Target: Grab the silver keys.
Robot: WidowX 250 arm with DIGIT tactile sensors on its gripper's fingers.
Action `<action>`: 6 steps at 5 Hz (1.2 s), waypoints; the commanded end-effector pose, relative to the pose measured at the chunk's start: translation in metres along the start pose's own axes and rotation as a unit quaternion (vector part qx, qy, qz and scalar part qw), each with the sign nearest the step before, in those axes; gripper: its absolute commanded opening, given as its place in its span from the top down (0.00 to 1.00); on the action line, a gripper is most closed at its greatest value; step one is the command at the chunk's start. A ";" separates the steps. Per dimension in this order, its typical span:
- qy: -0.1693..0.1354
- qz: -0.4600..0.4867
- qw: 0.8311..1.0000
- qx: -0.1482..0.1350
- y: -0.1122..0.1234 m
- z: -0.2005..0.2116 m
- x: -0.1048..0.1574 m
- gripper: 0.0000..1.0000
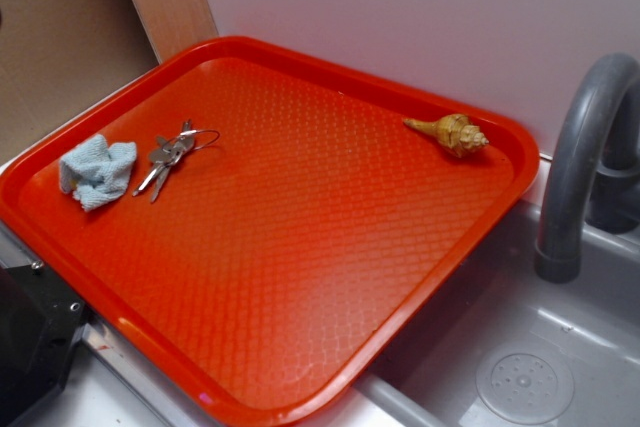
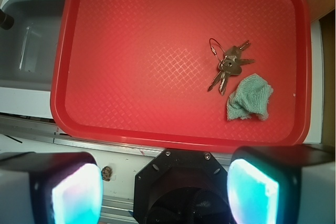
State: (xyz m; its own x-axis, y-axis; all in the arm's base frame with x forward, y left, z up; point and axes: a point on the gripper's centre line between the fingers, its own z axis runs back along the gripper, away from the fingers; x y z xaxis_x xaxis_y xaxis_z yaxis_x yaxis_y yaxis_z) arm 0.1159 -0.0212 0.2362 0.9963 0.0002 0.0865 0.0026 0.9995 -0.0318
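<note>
The silver keys (image 1: pixel 170 157) lie flat on the red tray (image 1: pixel 330 277) near its left end, a thin wire ring sticking out toward the tray's middle. In the wrist view the silver keys (image 2: pixel 227 67) lie right of centre, well ahead of my gripper (image 2: pixel 165 192). The gripper is open, high above the tray's near edge, with nothing between its two glowing pads (image 2: pixel 76 195). In the exterior view the gripper itself is out of frame.
A pale blue cloth (image 1: pixel 97 171) lies crumpled just left of the keys, the same cloth (image 2: pixel 250 97) nearly touching them. A tan seashell (image 1: pixel 452 133) rests at the tray's far right. A grey sink (image 1: pixel 520 367) and faucet (image 1: pixel 580 147) stand beside the tray. The robot's black base (image 2: pixel 181 187) sits below.
</note>
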 end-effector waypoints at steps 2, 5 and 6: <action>0.028 -0.016 0.999 -0.025 0.033 -0.039 0.032 0.00; -0.037 -0.164 0.982 0.091 0.070 -0.125 0.061 0.00; -0.061 -0.187 0.971 0.136 0.085 -0.142 0.076 0.00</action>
State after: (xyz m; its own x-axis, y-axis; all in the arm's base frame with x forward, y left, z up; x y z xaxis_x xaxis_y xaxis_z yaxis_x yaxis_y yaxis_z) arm 0.1951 0.0543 0.0884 0.9133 -0.3821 0.1409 0.3373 0.9037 0.2639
